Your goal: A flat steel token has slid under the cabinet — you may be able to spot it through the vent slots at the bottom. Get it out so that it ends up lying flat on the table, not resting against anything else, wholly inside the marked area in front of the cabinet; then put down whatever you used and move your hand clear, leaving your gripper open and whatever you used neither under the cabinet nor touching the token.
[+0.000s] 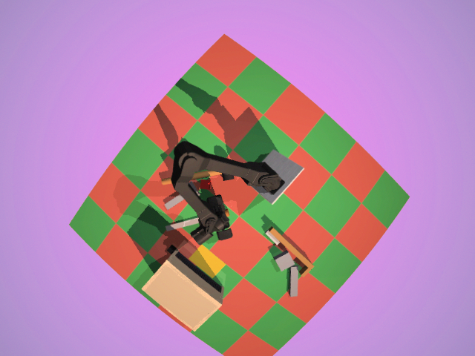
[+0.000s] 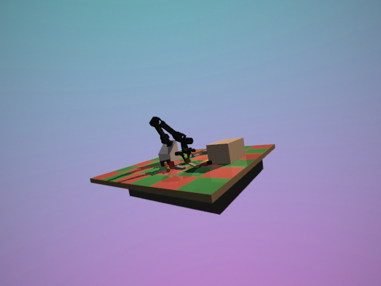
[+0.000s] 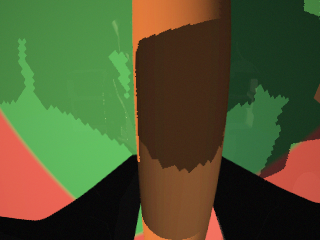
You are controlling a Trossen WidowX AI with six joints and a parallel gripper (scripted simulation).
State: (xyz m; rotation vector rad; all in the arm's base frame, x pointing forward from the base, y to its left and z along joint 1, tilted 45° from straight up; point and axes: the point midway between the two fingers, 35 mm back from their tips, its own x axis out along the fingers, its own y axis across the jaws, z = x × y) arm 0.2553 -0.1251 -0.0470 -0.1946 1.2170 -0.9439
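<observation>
My gripper is shut on a round orange-brown rod, low over the table in front of the cabinet. The rod runs lengthwise between the fingers and out of the wrist view at the top. In the top view the arm hides the fingertips and most of the rod. The cabinet is a tan box with a dark vent strip along its front. The yellow marked area lies in front of it, partly shadowed. I cannot make out the steel token in any view.
An orange bar and a red block lie behind the hand. A pale bar lies nearby. A black block is at the cabinet's corner. An orange-brown rail with grey blocks stands to the right.
</observation>
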